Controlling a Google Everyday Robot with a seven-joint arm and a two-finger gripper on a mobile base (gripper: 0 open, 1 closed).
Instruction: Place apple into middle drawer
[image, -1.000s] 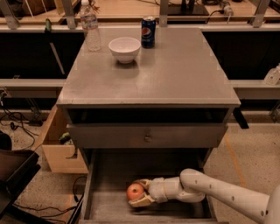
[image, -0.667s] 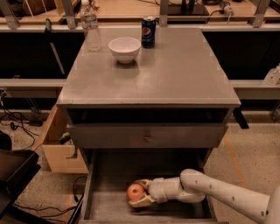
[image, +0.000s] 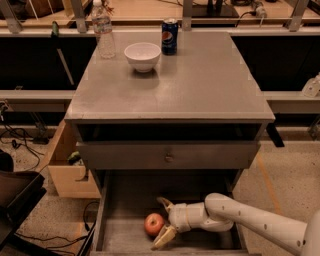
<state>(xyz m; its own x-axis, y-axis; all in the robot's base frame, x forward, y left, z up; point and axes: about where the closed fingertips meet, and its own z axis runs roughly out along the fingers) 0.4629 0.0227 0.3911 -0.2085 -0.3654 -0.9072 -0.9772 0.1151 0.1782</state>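
Note:
The apple (image: 154, 224), red-orange, rests on the bare grey floor of the pulled-out middle drawer (image: 127, 200), near its front edge. My gripper (image: 158, 223) reaches in from the right, low inside the drawer. Its two pale fingers are spread apart on either side of the apple, one behind it and one (image: 164, 237) in front. The gripper looks open, with the apple between the fingers and sitting on the floor. The white arm (image: 250, 220) runs off to the lower right.
Above the open drawer is a shut drawer front with a small knob (image: 168, 157). On the cabinet top stand a white bowl (image: 142, 55), a blue soda can (image: 169, 36) and a water bottle (image: 103, 31). A wooden box (image: 67, 172) and cables lie on the floor at left.
The fingers have spread apart from the apple, which now sits slightly lower on the drawer floor. The arm has hardly moved.

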